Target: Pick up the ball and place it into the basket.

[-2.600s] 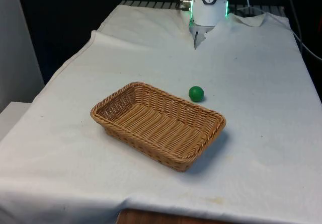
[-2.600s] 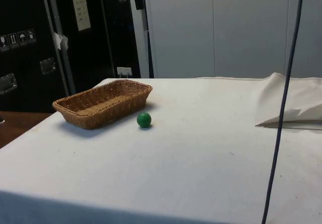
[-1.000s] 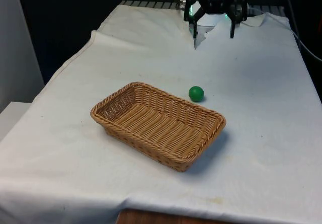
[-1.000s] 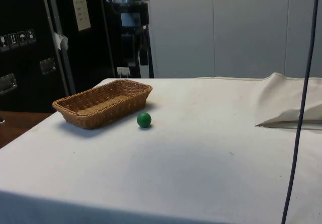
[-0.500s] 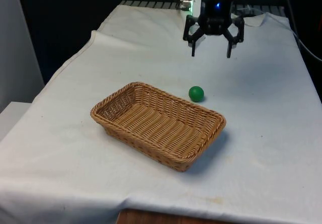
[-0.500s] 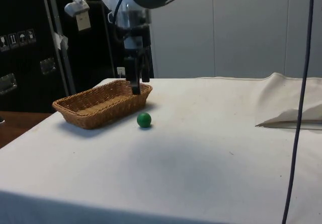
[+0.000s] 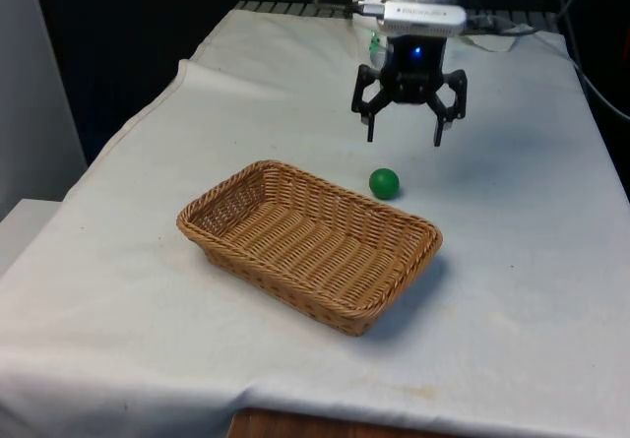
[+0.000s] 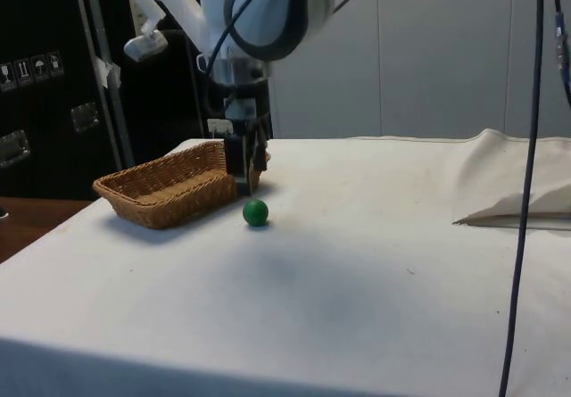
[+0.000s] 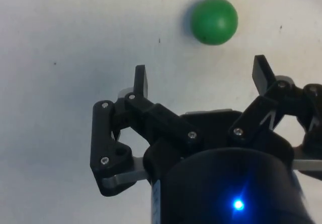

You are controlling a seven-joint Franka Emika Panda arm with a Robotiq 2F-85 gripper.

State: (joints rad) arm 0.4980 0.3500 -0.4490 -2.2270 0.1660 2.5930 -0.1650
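A small green ball (image 7: 384, 183) (image 8: 255, 212) (image 9: 214, 20) lies on the white cloth, just beyond the far long rim of the brown wicker basket (image 7: 309, 242) (image 8: 183, 182). My black gripper (image 7: 404, 142) (image 8: 244, 184) (image 9: 201, 75) hangs open above the cloth, a little behind the ball toward the robot's end and slightly to the front view's right of it. Nothing is between its fingers. The basket holds nothing.
A fold of loose white cloth (image 8: 517, 187) lies raised on the table near the robot's end. A thin dark cable (image 8: 528, 174) hangs down in the side view's foreground. The table's edges drop off at both sides.
The open gripper has come almost straight down toward the table. Ball and basket have stayed in place.
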